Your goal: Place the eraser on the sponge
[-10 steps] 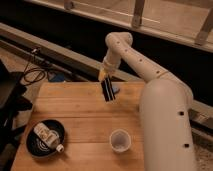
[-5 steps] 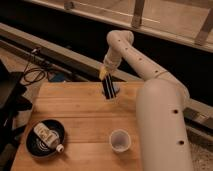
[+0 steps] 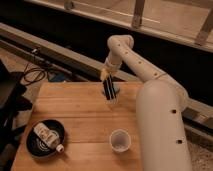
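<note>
Eraser (image 3: 115, 90) (dark) at tool (image 3: 109, 96), far on table (image 3: 80, 112)

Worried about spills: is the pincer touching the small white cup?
Apart. Camera view shows the pincer at the wooden table's far edge, bare wood separating it from the small white cup.

Dim room behind my wooden counter (image 3: 75, 107).
My hand (image 3: 110, 96) hangs over the counter's far edge; beyond it a long grey ledge (image 3: 55, 47) runs diagonally, black cables (image 3: 34, 75) coil at left, metal railing posts (image 3: 138, 12) stand above.
</note>
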You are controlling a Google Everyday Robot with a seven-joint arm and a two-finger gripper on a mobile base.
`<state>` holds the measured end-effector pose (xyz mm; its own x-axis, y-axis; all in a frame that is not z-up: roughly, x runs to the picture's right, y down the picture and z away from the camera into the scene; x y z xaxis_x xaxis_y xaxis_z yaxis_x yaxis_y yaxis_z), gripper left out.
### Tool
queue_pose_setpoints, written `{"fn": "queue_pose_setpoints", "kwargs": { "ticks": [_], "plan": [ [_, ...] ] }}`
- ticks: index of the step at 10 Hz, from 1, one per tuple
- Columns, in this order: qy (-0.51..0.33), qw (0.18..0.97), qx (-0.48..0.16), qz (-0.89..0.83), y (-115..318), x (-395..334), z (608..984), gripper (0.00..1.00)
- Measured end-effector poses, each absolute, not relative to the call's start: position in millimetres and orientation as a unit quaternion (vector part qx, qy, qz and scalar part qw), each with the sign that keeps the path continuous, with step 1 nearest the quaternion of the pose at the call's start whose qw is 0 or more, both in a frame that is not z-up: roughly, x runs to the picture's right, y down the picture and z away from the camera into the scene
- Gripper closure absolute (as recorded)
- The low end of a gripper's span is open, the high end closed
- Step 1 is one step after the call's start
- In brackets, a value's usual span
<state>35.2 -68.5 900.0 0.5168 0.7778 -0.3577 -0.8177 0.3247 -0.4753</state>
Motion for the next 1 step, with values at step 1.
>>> {"fn": "queue_pose_setpoints", "kwargs": {
  "ticks": [1],
  "plan": [
    [0.030,0.813,-0.307,0.495,-69.6,41.7,904.5,0.91]
  ]
}}
